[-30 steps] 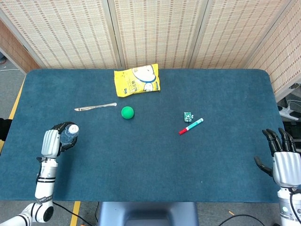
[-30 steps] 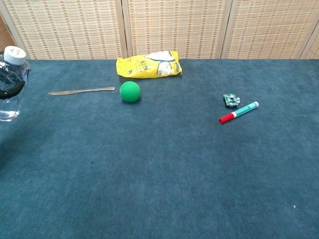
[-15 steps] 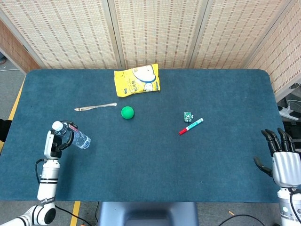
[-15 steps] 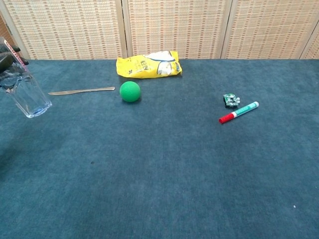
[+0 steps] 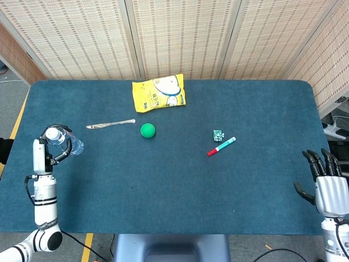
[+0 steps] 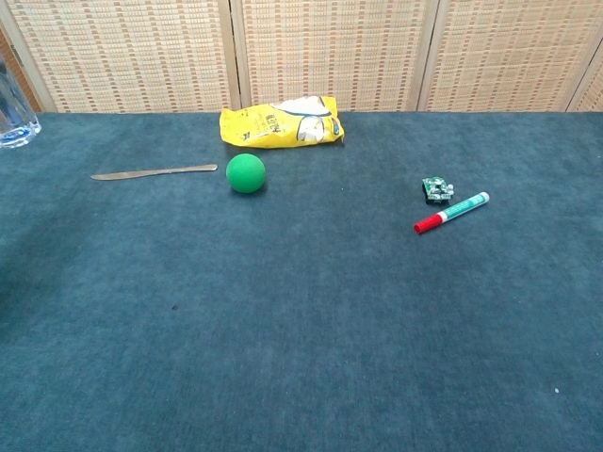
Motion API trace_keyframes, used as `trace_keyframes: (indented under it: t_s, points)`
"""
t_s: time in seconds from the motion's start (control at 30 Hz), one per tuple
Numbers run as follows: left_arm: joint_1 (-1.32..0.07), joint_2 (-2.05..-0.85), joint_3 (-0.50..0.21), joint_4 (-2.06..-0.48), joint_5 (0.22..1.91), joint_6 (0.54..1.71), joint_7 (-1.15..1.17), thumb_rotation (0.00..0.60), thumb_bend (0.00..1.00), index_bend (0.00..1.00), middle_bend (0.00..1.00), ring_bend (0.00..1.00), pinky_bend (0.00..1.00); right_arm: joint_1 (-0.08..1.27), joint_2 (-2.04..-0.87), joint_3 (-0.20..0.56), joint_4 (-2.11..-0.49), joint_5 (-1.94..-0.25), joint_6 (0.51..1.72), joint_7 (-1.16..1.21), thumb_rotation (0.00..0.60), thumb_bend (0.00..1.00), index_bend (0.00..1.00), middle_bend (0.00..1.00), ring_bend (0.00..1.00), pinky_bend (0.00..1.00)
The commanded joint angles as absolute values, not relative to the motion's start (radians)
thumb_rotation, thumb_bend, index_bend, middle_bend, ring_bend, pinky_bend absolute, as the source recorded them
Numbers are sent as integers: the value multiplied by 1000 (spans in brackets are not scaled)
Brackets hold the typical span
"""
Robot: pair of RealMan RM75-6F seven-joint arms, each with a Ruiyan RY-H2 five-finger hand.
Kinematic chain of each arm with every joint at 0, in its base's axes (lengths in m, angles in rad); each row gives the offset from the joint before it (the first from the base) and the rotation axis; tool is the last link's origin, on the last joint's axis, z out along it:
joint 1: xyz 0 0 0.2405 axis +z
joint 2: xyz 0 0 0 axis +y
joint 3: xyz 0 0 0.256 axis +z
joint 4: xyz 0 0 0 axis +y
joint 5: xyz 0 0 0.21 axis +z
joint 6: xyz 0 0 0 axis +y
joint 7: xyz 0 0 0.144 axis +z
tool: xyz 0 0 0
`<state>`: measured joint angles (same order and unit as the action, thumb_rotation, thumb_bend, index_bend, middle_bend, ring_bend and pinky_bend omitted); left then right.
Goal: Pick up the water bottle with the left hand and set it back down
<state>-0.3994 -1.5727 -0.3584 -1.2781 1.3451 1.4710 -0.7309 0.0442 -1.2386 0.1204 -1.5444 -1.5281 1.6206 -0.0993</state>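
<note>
The clear water bottle (image 5: 70, 143) with a white cap is in my left hand (image 5: 39, 154) over the table's left edge. It lies tilted, cap up and to the left and base pointing to the right. In the chest view only the bottle's base (image 6: 13, 118) shows, high at the left border, lifted off the table; the hand itself is out of that view. My right hand (image 5: 329, 188) hovers off the table's right front corner, fingers apart and holding nothing.
On the blue table (image 5: 174, 191) lie a yellow snack bag (image 5: 158, 93) at the back, a table knife (image 5: 110, 124), a green ball (image 5: 148, 130), a small green circuit board and a red-capped marker (image 5: 221, 146).
The left hand has carried the bottle up, tipping it from upright to tilted. In the chest view it has risen until only its base shows. The right hand stayed still.
</note>
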Motion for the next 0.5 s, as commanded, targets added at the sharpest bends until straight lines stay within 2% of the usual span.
trace_keyframes:
  t_s: [0.03,0.23,0.33,0.5]
  points:
    - [-396,-1591,-307,-1254,1344,1423,-706,600,675,703,676,641,696,45,-1239,120,-1545,-1524,1616,-107,600,133,139,137,0,85]
    - [-397,-1661,-250,-1168,1341,1352,-734,600,673,703,680,644,698,45,-1241,120,-1546,-1524,1617,-109,600,133,139,137,0,85]
    - [-399,-1672,-268,-1155,1355,1387,-745,600,674,703,680,644,698,46,-1237,119,-1549,-1524,1614,-106,600,133,139,137,0,85]
    - [-397,-1648,-335,-1206,1395,1519,-767,600,673,703,680,643,699,45,-1238,120,-1548,-1524,1618,-107,600,133,139,137,0,85]
